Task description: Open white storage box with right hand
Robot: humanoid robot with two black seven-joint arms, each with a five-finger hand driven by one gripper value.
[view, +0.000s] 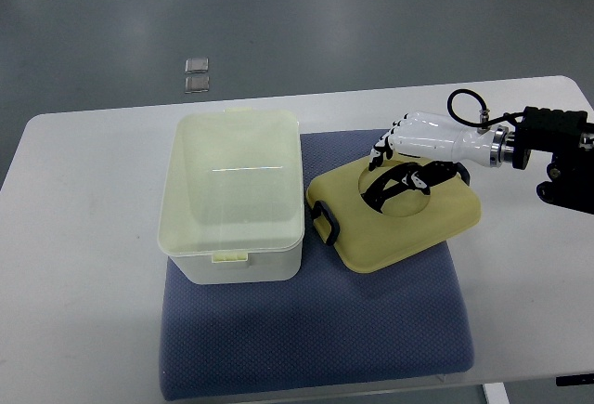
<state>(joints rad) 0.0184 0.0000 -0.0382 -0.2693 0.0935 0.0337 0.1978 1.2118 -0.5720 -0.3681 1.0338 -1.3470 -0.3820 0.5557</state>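
White table (83,200) carries an open storage box (234,195); right hand (418,139), fingers relaxed, rests on its lid (399,214).

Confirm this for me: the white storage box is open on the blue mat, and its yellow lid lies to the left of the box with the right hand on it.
Not quite. The top view shows the yellow lid lying to the right of the white storage box, not the left. The rest stands: the box is open on the blue mat, and the right hand is on the lid.
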